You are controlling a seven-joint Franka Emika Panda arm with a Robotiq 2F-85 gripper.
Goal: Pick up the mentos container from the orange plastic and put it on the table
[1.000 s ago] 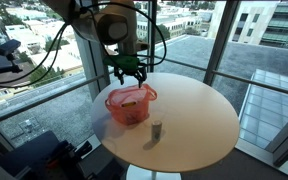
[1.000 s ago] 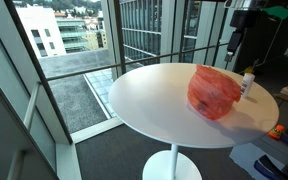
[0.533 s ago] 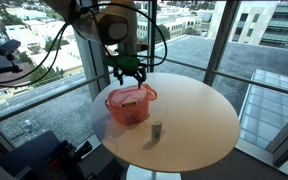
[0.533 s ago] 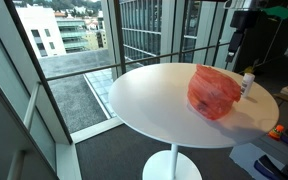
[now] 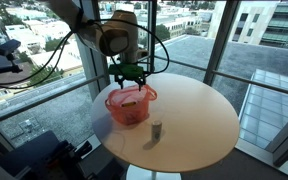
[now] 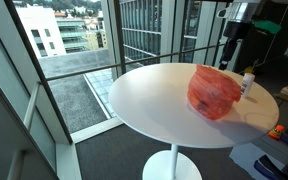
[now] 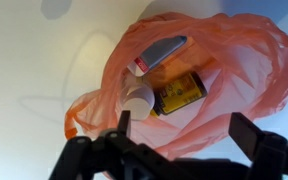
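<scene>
1. While the gripper (image 7: 183,125) hangs over the orange plastic (image 7: 239,60) with its jaws spread wide and nothing between them, the mentos container (image 7: 176,93) lies on its side at the bottom of that plastic. It is judged to be the small bottle with a yellow label and dark ends, though the label cannot be read.
2. The chief risk is a wrong pick. A silver and red packet (image 7: 162,52) lies just beside the container, and a descent slightly off line could close on the packet instead.
3. A finger (image 7: 249,135) could catch the thin, crumpled wall or a looped handle on the way down. The light plastic would then probably lift or drag along with the container.
4. In the wrist view the container lies at a slant to the line between the fingers. Closing on its rounded side or on an end might squeeze it out of the grip, so turning the wrist to span the body looks safer.
5. In both exterior views the plastic sits on the table (image 5: 199,120), with the gripper (image 5: 131,74) directly above it.
6. A small upright cylinder (image 5: 156,130) stands on the table near the plastic. It could be knocked over if the container is set down on that side.
</scene>
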